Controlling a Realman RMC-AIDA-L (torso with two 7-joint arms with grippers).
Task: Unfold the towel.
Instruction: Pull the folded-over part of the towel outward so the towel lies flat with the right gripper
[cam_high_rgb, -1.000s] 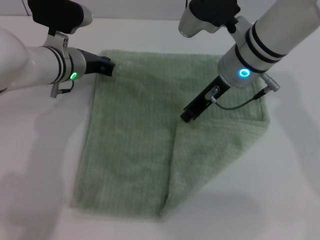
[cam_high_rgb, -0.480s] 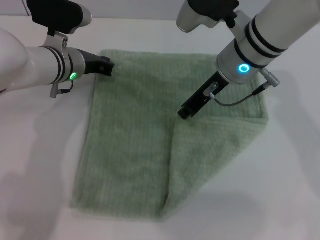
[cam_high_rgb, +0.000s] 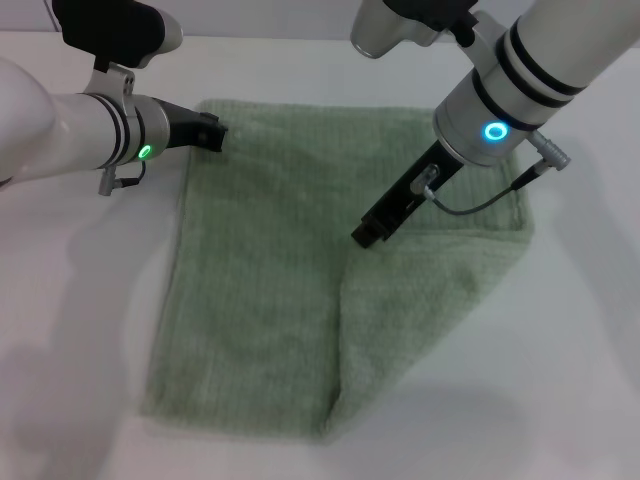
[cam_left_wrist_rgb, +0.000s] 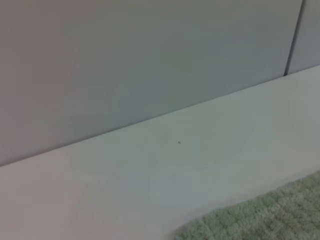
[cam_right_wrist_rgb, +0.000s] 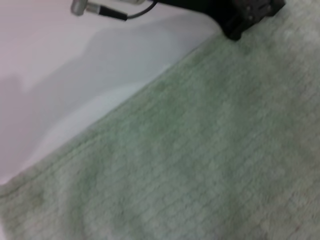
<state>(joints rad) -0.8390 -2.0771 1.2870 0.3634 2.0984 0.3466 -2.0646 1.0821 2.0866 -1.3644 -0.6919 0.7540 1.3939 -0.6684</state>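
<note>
**Folded flap awaits the pull, far corner pinned**

The towel (cam_high_rgb: 270, 270) lies on the white bench (cam_high_rgb: 80, 330), mostly flat, but its right part is doubled over: a triangular flap (cam_high_rgb: 420, 300) rests on top of the rest, its free corner near the towel's middle and its crease running down toward the near edge. The job looks partly done; that flap has yet to be laid out to the right.

The left tool (cam_high_rgb: 208, 132) sits at the towel's far left corner, touching or just over its edge, probably to anchor the cloth so it does not slide when the flap is drawn away. How far its fingers are apart cannot be told; the left wrist view shows only bench, wall and a bit of towel edge.

The right tool (cam_high_rgb: 368, 232) points down at the flap's free corner, right at the cloth. Whether it is closed on the corner or merely touching it cannot be told. The right wrist view shows ribbed towel and the left tool beyond.
</note>
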